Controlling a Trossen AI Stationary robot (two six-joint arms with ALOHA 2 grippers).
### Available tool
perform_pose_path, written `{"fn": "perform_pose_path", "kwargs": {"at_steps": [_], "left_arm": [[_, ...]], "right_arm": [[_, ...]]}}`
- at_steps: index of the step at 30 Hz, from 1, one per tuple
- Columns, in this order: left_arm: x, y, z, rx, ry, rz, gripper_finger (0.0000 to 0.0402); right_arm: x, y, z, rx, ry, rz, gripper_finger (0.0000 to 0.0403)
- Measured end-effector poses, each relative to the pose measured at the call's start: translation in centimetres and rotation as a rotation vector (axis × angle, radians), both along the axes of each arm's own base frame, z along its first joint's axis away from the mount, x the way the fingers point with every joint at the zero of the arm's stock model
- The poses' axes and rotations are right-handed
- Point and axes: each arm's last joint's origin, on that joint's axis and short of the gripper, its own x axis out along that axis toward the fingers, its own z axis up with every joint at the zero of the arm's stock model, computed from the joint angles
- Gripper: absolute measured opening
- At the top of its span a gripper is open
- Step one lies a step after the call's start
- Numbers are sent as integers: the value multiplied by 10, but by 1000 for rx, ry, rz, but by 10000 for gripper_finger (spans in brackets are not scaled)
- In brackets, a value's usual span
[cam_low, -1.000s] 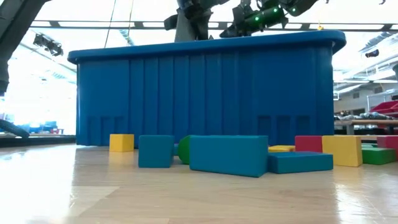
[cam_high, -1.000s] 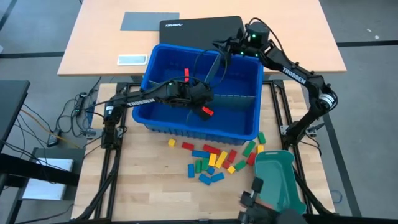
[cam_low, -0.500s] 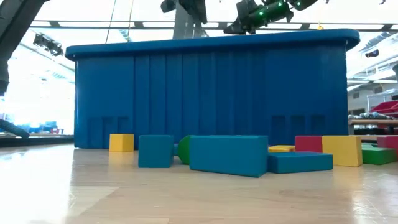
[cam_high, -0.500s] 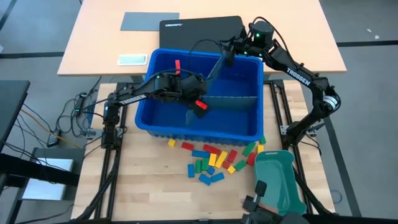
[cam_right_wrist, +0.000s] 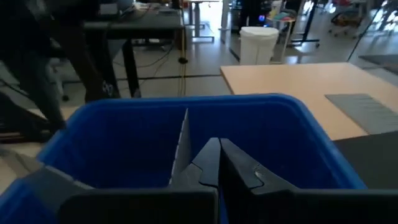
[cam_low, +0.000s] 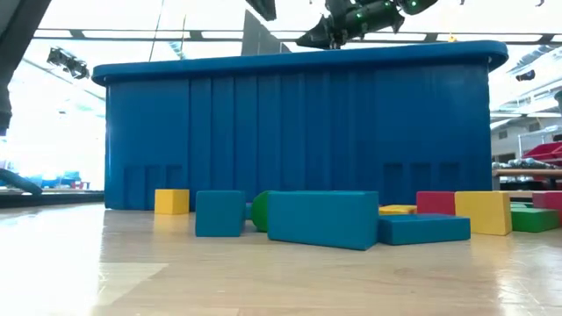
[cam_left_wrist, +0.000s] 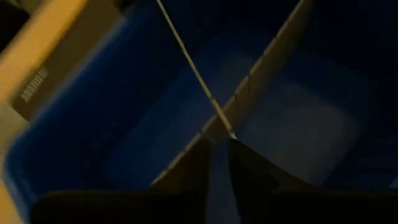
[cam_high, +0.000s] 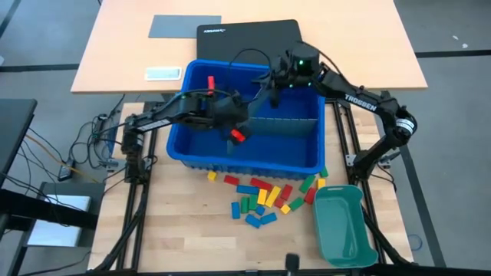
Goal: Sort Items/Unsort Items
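A large blue bin (cam_high: 303,157) stands on the far half of the wooden surface (cam_high: 184,222), with grey divider sheets (cam_high: 285,121) crossing inside it. Both arms reach into the bin from above. The left end effector (cam_high: 234,123) hangs over the bin's left-middle part, just above where the dividers meet; in the left wrist view its fingers (cam_left_wrist: 245,165) stand close together with only a narrow gap, right at the upper edge of a divider, and whether they actually pinch it cannot be told. The right end effector (cam_high: 270,83) sits at the far side of the bin, near the far wall, fingers pressed together; in the right wrist view they meet beside an upright divider sheet, and it is unclear whether they nip its edge.

The items (cam_high: 265,195), small red, yellow, green and blue blocks, lie scattered on the surface just in front of the bin's near wall, mostly right of centre. A teal tray (cam_high: 344,226) lies at the near right, beside the blocks. Beyond the bin, a second surface carries a black laptop (cam_high: 245,34), a grey sheet (cam_high: 184,26) and a small flat device (cam_high: 163,73)
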Motion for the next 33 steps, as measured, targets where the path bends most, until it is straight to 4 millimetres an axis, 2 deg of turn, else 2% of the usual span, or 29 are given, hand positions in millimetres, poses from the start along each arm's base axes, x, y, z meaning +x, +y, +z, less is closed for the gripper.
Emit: {"fn": "perform_pose_path", "kwargs": {"at_steps": [4, 8, 11, 15, 19, 23, 28, 31, 33], "left_arm": [[-15, -14, 18, 44, -57, -46, 10], [-32, -25, 33, 47, -116, -80, 8], [-41, -32, 40, 49, -135, -116, 4], [-42, -38, 39, 41, -112, -152, 3], [-44, -40, 42, 16, -132, -177, 2], [-43, -42, 45, -6, -161, -239, 1], [-34, -45, 55, 7, -249, -382, 1], [-22, -46, 49, 14, -281, -455, 1], [-16, -45, 38, 10, -259, -470, 1]], "right_arm": [[17, 29, -1, -16, 13, 23, 1], [32, 59, -1, -64, 22, 46, 1], [39, 74, 3, -138, 3, 33, 1], [46, 76, -1, -141, -1, 30, 0], [60, 73, -24, -100, 78, 42, 0], [70, 79, -42, -70, 161, 68, 0], [73, 86, -46, -72, 191, 80, 0], [71, 87, -47, -67, 212, 82, 0], [73, 86, -51, -62, 231, 87, 0]]}}
